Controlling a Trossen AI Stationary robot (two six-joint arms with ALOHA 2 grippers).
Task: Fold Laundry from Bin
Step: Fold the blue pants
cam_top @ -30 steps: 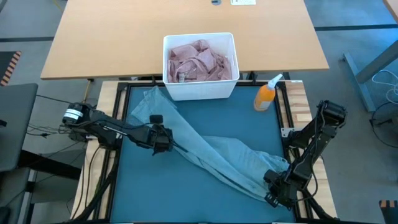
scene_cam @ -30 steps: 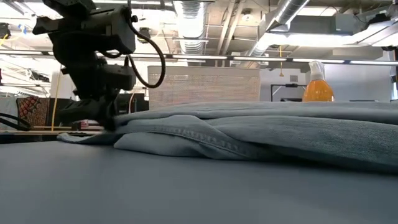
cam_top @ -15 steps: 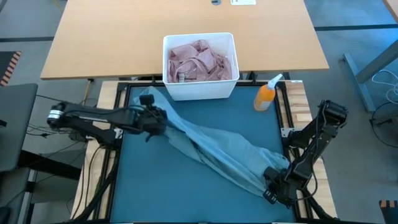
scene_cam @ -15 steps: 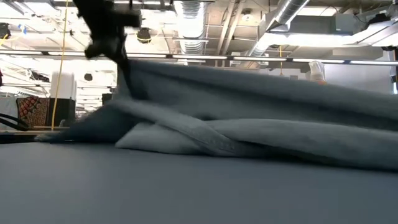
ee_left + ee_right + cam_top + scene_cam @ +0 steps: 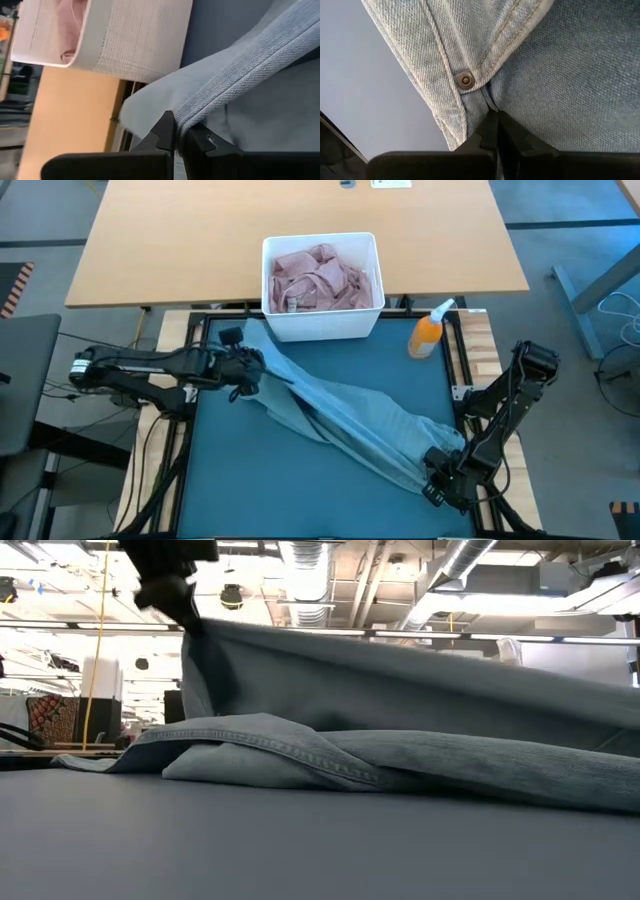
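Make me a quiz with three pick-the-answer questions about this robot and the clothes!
1. Where is the orange spray bottle?
A. inside the bin
B. at the mat's far right corner
C. under the jeans

2. What colour are the clothes in the bin?
A. pink
B. green
C. black

3. What is the left gripper doing?
A. resting open on the mat
B. holding the bottle
C. pinching the jeans, lifted off the mat

Answers:
1 B: it stands right of the bin, beside the mat's corner.
2 A: the pink clothes fill the bin.
3 C: the left wrist view shows its fingers closed on a seam; the right gripper pinches the other end.
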